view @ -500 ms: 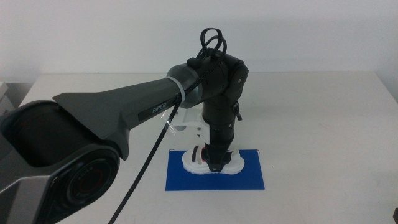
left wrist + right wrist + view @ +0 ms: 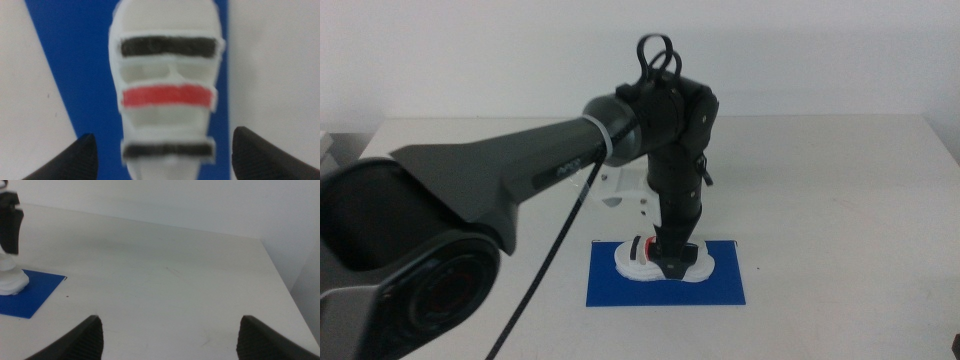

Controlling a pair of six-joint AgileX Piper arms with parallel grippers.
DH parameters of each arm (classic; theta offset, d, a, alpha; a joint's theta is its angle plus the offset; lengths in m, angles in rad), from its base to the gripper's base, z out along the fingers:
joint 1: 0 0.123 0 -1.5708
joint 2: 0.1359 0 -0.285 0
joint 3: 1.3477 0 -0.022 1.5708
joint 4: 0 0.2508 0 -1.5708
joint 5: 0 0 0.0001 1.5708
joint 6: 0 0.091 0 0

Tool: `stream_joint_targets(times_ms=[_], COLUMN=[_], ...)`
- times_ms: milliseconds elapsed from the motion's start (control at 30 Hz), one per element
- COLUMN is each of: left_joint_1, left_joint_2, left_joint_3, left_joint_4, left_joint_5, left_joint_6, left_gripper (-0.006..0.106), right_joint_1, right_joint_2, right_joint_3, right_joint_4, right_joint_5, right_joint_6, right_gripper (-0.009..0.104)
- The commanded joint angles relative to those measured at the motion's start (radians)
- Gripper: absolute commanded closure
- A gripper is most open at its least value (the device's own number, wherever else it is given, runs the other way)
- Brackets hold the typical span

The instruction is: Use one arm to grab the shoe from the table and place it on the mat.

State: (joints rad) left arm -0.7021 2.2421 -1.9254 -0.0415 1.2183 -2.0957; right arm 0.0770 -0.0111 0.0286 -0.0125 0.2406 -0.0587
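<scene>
The white shoe (image 2: 638,262) with black and red straps lies on the blue mat (image 2: 720,285) on the white table (image 2: 840,180). My left gripper (image 2: 672,262) points down right over the shoe. In the left wrist view the shoe (image 2: 167,95) lies on the mat (image 2: 75,65) between the jaws of my left gripper (image 2: 164,135), which stand wide apart and clear of its sides. My right gripper (image 2: 170,320) is open and empty over bare table, away from the mat; it is out of the middle view.
The right wrist view shows the shoe's end (image 2: 10,280), the mat's corner (image 2: 30,295) and the left gripper (image 2: 10,220) far off to one side. A white bracket (image 2: 620,190) sits behind the left arm.
The left arm has shifted slightly, its wrist a little higher. The shoe lies in the same place on the mat.
</scene>
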Motion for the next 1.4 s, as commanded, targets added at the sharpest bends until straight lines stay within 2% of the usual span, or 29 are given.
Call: stream_joint_targets(times_ms=[0, 433, 533, 733, 933, 1067, 1133, 1267, 1367], left_joint_1=[-0.003, -0.003, -0.003, -0.003, -0.003, -0.003, -0.003, 0.004, 0.06], left_joint_2=[-0.104, -0.31, -0.36, -0.448, -0.521, -0.563, -0.58, -0.622, -0.654], left_joint_3=[-0.026, -0.026, -0.026, -0.026, -0.026, -0.026, -0.026, -0.025, -0.025], left_joint_4=[-0.009, 0.01, 0.034, 0.054, 0.29, 0.459, 0.5, 0.499, 0.409], left_joint_5=[0.09, 0.09, 0.09, 0.09, 0.09, 0.09, 0.09, 0.09, 0.09], left_joint_6=[-0.024, -0.021, 0.044, 0.388, 0.555, 0.836, 1.001, 1.354, 1.522], left_gripper=[0.01, 0.01, 0.01, 0.01, 0.01, 0.01, 0.01, 0.01, 0.01], right_joint_1=[0.003, 0.003, 0.003, 0.003, 0.003, 0.003, 0.003, 0.003, 0.003], right_joint_2=[0.004, 0.004, 0.004, 0.004, 0.004, 0.004, 0.004, 0.004, 0.004], right_joint_3=[0.005, 0.005, 0.005, 0.005, 0.005, 0.005, 0.005, 0.005, 0.005], right_joint_4=[-0.011, -0.011, -0.011, -0.011, -0.011, -0.011, -0.011, -0.011, -0.011], right_joint_5=[-0.073, -0.073, -0.073, -0.073, -0.073, -0.073, -0.073, -0.073, -0.073], right_joint_6=[-0.01, -0.01, -0.01, -0.01, -0.01, -0.01, -0.01, -0.01, -0.01], right_gripper=[0.017, 0.017, 0.017, 0.017, 0.017, 0.017, 0.017, 0.017, 0.017])
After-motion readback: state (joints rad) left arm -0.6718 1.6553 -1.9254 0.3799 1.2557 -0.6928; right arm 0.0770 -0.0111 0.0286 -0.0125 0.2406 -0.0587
